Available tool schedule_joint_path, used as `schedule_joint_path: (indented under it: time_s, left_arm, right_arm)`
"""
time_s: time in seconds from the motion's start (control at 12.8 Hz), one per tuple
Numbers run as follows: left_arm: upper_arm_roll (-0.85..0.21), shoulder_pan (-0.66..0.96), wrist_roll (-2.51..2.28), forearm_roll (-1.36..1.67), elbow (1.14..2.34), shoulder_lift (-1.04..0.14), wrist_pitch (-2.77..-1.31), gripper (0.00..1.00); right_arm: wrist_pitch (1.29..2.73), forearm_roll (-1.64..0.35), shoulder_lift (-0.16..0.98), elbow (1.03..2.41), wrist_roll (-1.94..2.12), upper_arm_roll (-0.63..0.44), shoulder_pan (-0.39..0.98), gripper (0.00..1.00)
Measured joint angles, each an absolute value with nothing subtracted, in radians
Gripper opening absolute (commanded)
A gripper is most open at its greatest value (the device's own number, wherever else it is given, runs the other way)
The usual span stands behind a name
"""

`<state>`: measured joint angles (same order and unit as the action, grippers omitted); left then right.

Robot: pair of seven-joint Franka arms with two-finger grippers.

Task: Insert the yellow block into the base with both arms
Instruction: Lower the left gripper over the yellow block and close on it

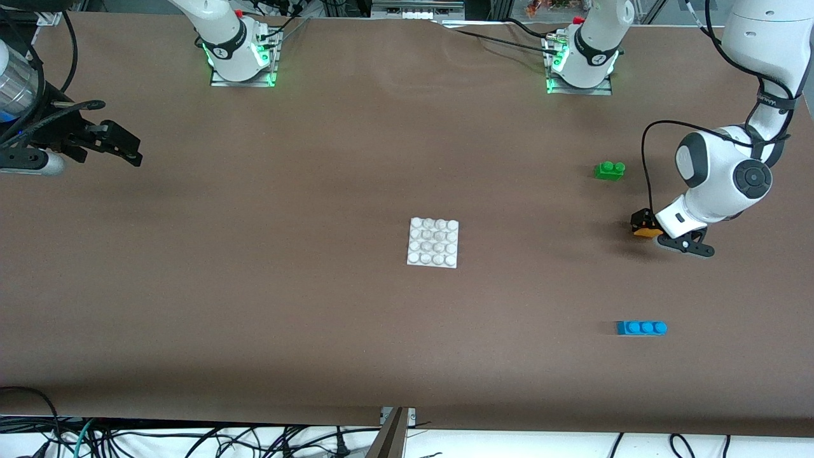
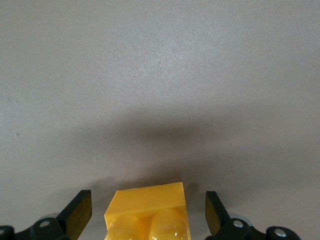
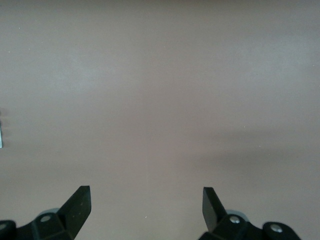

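Nearest the front camera lies a blue three-stud brick [image 1: 641,327], with bare brown table [image 1: 254,305] around it. Farther back, the studded white base [image 1: 433,242] sits mid-table. Toward the left arm's end, the bent left gripper [image 1: 643,224] straddles the glossy yellow block [image 2: 148,212], fingers [image 2: 77,212] spread, not touching. A green brick [image 1: 609,170] lies farther back. Over the table's other end, the right gripper [image 3: 146,210] waits, spread.
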<state>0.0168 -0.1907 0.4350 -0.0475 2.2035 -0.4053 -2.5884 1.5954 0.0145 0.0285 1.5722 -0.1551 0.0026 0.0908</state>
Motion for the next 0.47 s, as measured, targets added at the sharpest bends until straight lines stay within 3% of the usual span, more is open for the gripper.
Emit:
schedule_joint_path:
  time_s: [0.31, 0.47]
  left_arm:
    - [0.017, -0.207, 0.457, -0.048, 2.207, -0.405, -2.592, 0.95]
    - [0.017, -0.207, 0.458, -0.048, 2.209, -0.405, -2.593, 0.71]
  right_arm:
    - [1.589, 0.015, 0.035, 1.573, -0.157, 0.002, 0.087, 0.99]
    - [1.587, 0.015, 0.039, 1.574, -0.158, -0.001, 0.083, 0.99]
